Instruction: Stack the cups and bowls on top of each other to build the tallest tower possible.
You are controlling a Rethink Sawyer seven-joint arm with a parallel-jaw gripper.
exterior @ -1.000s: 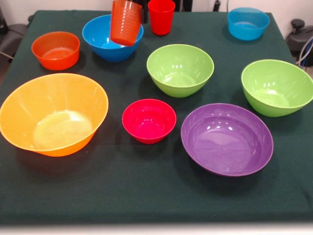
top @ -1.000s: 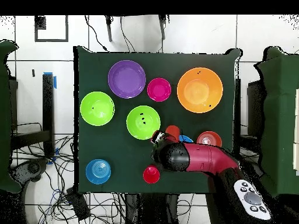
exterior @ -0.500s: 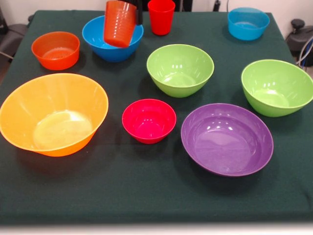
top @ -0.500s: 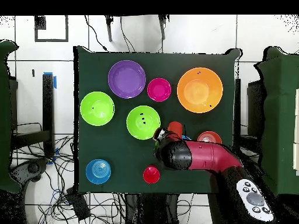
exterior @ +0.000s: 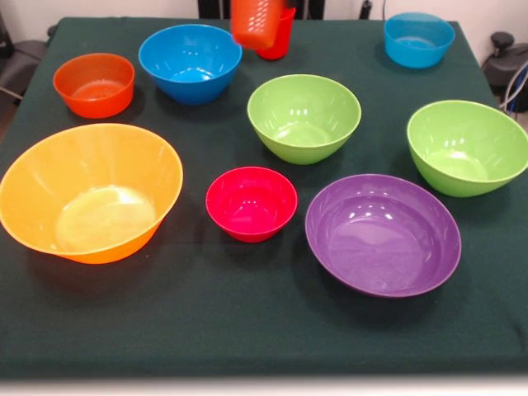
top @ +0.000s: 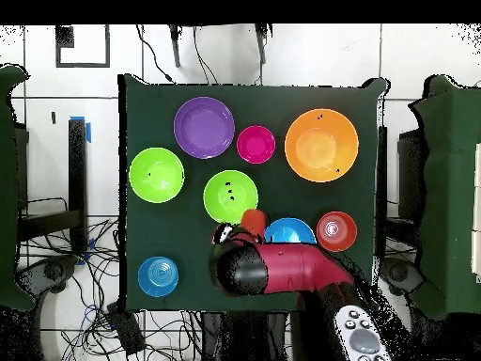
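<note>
The orange cup [exterior: 253,21] hangs in the air at the top edge of the front view, partly in front of the red cup [exterior: 282,41] that stands on the table. My gripper [top: 247,228] is shut on the orange cup [top: 252,222], at the end of the red arm [top: 277,271]. It is above the frame in the front view. The big orange bowl [exterior: 89,191] stands empty at the front left. The small crimson bowl [exterior: 251,203] stands alone mid-table. The arm hides the red cup in the overhead view.
On the green cloth stand a blue bowl [exterior: 190,62], a small orange bowl [exterior: 93,84], two lime green bowls [exterior: 304,117] [exterior: 466,147], a purple bowl [exterior: 382,233] and a smaller blue bowl [exterior: 418,39]. No bowl is stacked on another.
The orange cup has moved from over the blue bowl to the right in the front view and higher, now in front of the red cup. The arm swung with it.
</note>
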